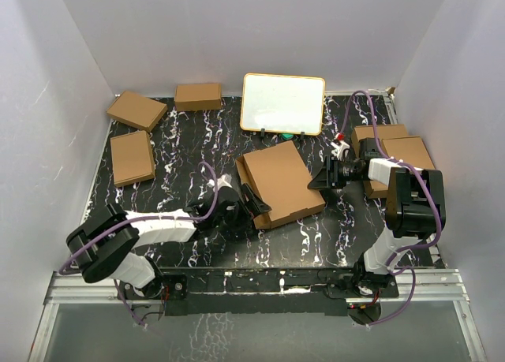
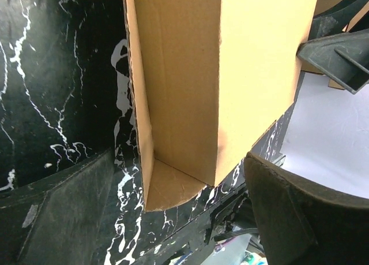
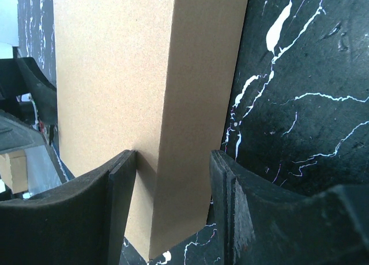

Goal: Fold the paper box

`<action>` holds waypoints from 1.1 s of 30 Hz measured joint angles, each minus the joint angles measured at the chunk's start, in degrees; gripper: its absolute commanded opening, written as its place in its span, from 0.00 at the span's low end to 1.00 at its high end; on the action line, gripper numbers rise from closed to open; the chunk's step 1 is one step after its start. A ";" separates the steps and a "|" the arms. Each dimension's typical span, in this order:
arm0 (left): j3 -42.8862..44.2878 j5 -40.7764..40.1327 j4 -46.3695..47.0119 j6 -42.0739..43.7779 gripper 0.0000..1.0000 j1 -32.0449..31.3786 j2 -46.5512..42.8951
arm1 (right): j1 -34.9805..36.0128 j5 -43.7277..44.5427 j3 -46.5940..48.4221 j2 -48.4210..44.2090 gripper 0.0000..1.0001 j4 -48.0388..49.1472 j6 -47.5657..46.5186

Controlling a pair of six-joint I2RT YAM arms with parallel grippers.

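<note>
Top external shows you the paper box point(image 1: 280, 181) mostly folded, its right edge pinched between the right fingers point(image 3: 81, 219), its open left end between the spread left fingers point(image 2: 63, 213), so closing that side seemingly remains.

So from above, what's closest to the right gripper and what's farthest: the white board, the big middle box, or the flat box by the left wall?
1. the paper box, in the middle, its edge right at the right gripper.
2. the white board, at the back, in the centre.
3. the flat brown box, far over on the left side.
</note>
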 measured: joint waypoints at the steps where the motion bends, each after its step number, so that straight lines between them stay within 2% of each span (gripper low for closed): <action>1: 0.20 -0.48 -0.26 -0.63 0.86 -0.61 0.11 | 0.00 0.00 0.00 0.00 0.56 0.00 0.00; 9: 3.61 -3.72 -4.20 -5.77 0.73 -4.76 2.49 | 0.00 0.00 0.00 0.00 0.56 0.00 0.00; 15: 5.49 -5.14 -6.49 -8.46 0.56 -5.92 4.07 | 0.04 0.02 0.00 0.00 0.56 0.00 0.00; 17: 5.60 -5.20 -6.40 -9.29 0.53 -5.99 4.20 | 0.07 0.02 0.00 0.00 0.56 0.02 0.00; 20: 6.27 -5.29 -6.88 -9.77 0.42 -6.10 4.37 | 0.07 0.04 0.02 0.00 0.56 0.02 0.00; 24: 7.10 -5.46 -7.52 -10.27 0.33 -6.23 4.48 | 0.11 0.07 0.02 0.00 0.56 0.04 0.00; 31: 8.35 -5.44 -8.44 -10.75 0.03 -6.25 4.46 | 0.20 0.20 0.04 0.00 0.56 0.15 0.00; 33: 8.85 -5.40 -9.01 -10.75 0.00 -6.25 4.46 | 0.15 0.39 0.24 0.00 0.56 0.33 0.00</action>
